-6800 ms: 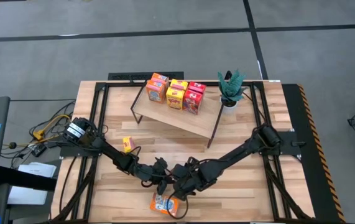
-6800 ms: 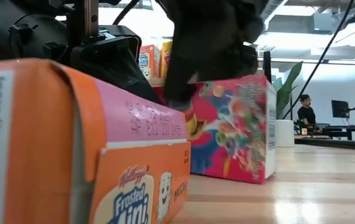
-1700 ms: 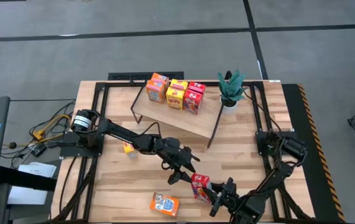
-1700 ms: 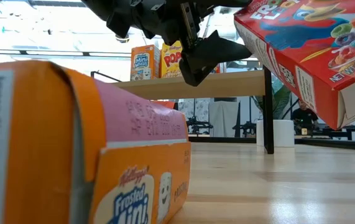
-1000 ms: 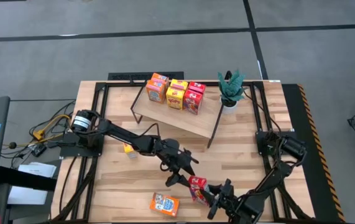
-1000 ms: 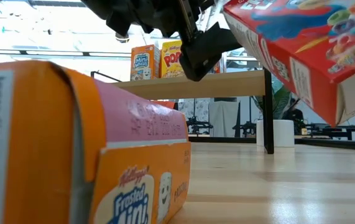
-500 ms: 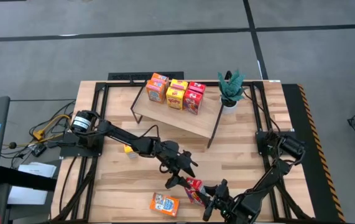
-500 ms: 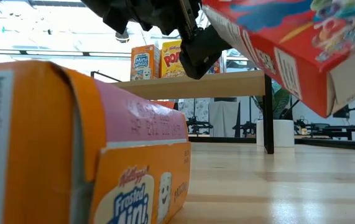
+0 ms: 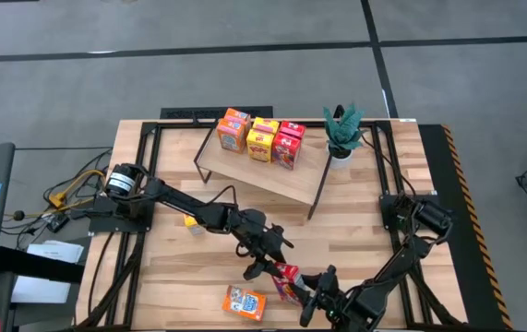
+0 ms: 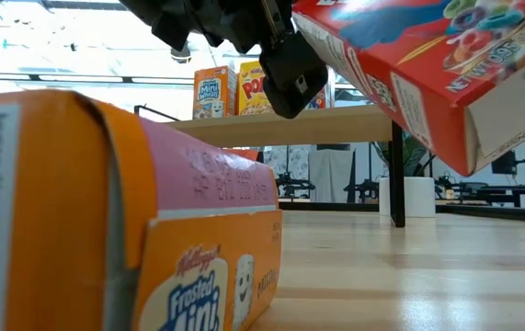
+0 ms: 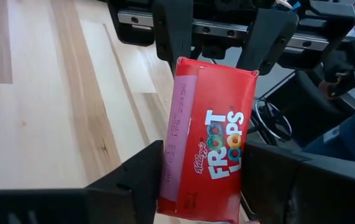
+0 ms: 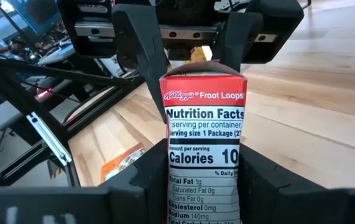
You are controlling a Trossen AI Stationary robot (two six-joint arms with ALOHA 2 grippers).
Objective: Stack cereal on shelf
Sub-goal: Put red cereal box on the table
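A red Froot Loops cereal box (image 9: 286, 279) hangs above the table's near middle, between both grippers. My left gripper (image 9: 268, 270) is shut on one end of it and my right gripper (image 9: 305, 291) on the other. In the low view the box (image 10: 409, 64) tilts, well clear of the table. An orange cereal box (image 9: 245, 302) lies flat on the table near the front edge. A yellow one (image 9: 189, 219) stands on the table to the left. Several cereal boxes (image 9: 263, 138) stand on the shelf (image 9: 272, 177) at the back. My left gripper pinches the box between its two fingers, one on the broad front and one on the broad back (image 11: 239, 180). The fingers run along the box. The box is lifted clear. My right gripper pinches the other end of the box by its two broad faces (image 12: 172, 180), with the nutrition panel (image 12: 203, 137) facing its camera. It comes from the table's near right side, fingers along the box. The box slants in the air.
A potted plant (image 9: 341, 129) stands on the table at the shelf's right end. The orange box (image 10: 124, 211) fills the near left of the low view. Bare wood lies between the shelf's legs and the grippers.
My right gripper has carried the red box toward the table's left, up to my left gripper. The box has tipped further and its free end has come between the left fingers. My left gripper has shifted slightly toward the near edge.
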